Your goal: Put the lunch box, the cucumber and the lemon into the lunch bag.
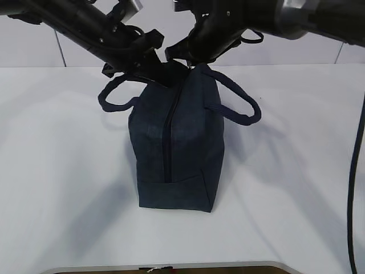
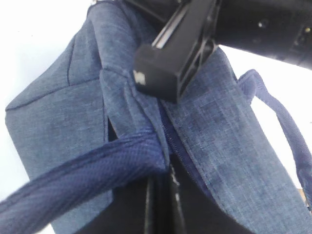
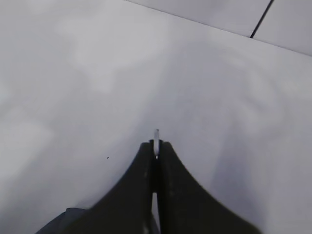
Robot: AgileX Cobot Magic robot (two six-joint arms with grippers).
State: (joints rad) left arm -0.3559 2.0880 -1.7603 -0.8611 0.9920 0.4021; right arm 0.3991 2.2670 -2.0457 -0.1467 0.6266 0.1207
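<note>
The dark navy lunch bag (image 1: 177,142) stands on end on the white table, its zipper (image 1: 167,137) running down the side that faces me. At the bag's top, my left gripper (image 1: 149,64) is shut on the fabric by the zipper's end, under a handle strap (image 2: 83,180). In the left wrist view its dark fingers (image 2: 163,204) press together there. My right gripper (image 1: 191,57) is shut at the bag's top too, with a thin silver ring pull (image 3: 156,136) sticking out between its fingertips. The lunch box, the cucumber and the lemon are out of view.
The bag's two loop handles (image 1: 242,108) hang out to either side. A black cable (image 1: 356,171) runs down the right edge. The table's front edge (image 1: 171,266) is near the bottom, and a tiled wall stands behind.
</note>
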